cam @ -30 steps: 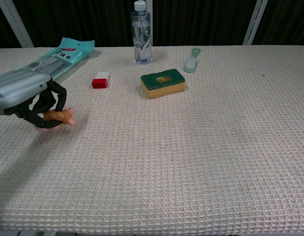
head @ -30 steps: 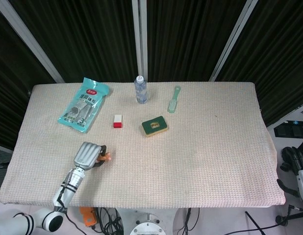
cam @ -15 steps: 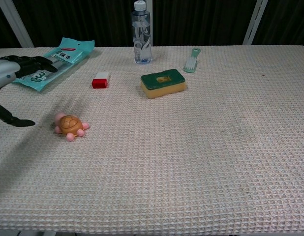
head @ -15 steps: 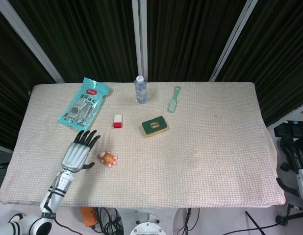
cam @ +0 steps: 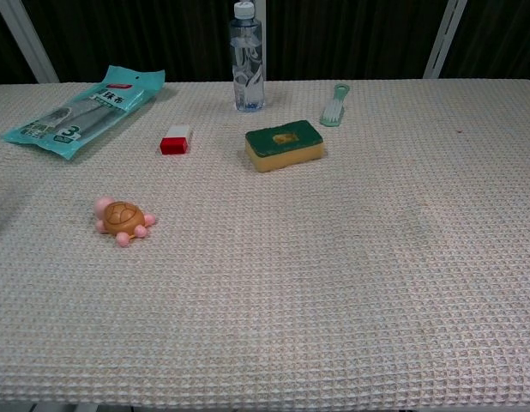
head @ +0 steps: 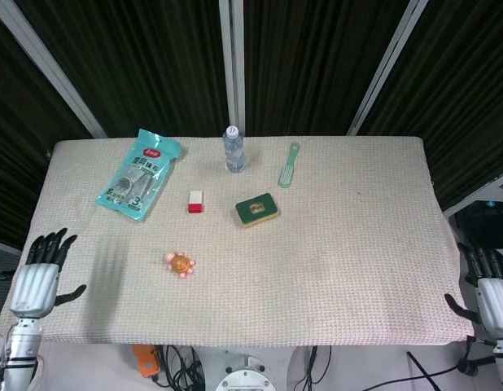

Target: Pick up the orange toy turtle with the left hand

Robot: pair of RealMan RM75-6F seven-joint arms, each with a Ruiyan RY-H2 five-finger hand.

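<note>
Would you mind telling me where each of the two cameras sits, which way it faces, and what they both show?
Head view: high up, looking steeply down on the whole table; the left robot hand and right robot hand show open at its near corners.
Chest view: low at the near edge, looking across toward the dark curtain; no part of the robot shows.
Shared: orange toy turtle, sponge, water bottle.

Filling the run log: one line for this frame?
left hand: open, off table edge | orange toy turtle: on table, released | right hand: open, idle
</note>
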